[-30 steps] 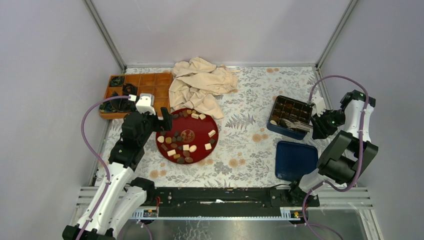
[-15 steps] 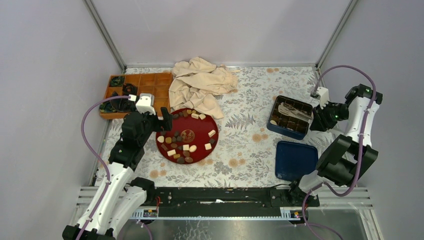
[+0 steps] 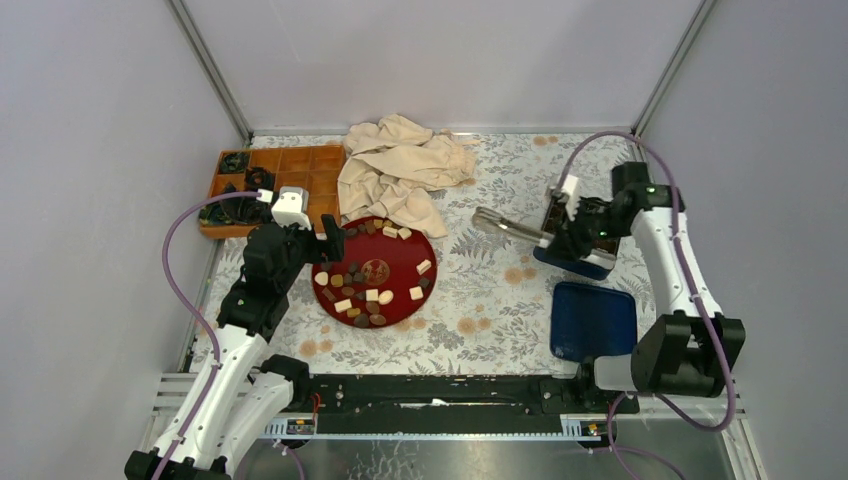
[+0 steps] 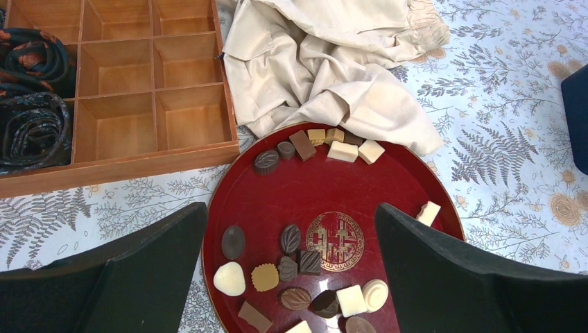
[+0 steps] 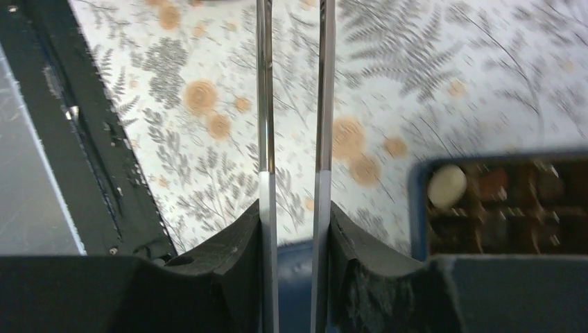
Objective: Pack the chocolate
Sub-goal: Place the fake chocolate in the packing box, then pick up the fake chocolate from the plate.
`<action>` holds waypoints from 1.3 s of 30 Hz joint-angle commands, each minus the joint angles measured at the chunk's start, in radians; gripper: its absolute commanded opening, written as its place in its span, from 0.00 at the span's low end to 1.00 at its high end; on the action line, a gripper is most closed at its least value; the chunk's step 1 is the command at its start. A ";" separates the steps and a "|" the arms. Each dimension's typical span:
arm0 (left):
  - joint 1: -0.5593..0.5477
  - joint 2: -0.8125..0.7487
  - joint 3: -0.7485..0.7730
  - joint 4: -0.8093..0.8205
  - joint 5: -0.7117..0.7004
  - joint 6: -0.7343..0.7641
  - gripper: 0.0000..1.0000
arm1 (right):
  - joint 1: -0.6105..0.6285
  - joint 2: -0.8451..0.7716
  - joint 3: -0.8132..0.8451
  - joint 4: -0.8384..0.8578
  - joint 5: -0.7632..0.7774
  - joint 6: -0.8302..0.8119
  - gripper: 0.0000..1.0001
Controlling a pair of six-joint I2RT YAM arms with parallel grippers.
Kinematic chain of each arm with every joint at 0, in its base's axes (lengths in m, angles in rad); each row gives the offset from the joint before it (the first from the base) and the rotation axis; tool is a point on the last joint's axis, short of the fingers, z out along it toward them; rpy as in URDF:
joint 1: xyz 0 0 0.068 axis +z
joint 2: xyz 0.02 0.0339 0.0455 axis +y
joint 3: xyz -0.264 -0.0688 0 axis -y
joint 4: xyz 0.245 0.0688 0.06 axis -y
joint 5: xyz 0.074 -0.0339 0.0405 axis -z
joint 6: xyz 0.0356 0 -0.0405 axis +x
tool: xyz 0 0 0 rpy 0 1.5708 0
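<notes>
Closest to the arm bases, on the near side of the right gripper [image 5: 295,222], we see a blue lid [image 3: 592,318] lying flat on the fern-printed table cover [image 3: 480,300].

A little farther, the left gripper [image 4: 290,215] hangs above a red plate [image 4: 360,184]. Its fingers are wide apart and hold nothing. One finger is over the table cover just outside the plate's left rim, and the other is over the right part of the plate. The chocolate [image 4: 290,238] lies mostly on this plate. A loose group of dark, light brown and cream pieces is below and between the fingers, and a short row is ahead of them at the far rim.

The right gripper is clamped on metal tongs [image 3: 505,225], whose two blades run straight out ahead of its fingers, apart from each other, above the table cover. Just to the right of these fingers in the wrist view is a blue box [image 3: 580,266] with compartments. We can see one cream piece and some dark pieces inside, but the picture is blurred.

Ahead and to the left of the left gripper stands a wooden tray [image 4: 187,156]. It has dark patterned rolls of fabric [image 4: 31,104] in its left compartments. Straight ahead, a crumpled beige cloth [image 4: 333,62] reaches the plate's far rim.
</notes>
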 commanded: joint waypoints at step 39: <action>0.008 0.000 -0.006 0.045 -0.037 0.017 0.98 | 0.866 0.272 0.181 0.345 0.399 0.411 0.39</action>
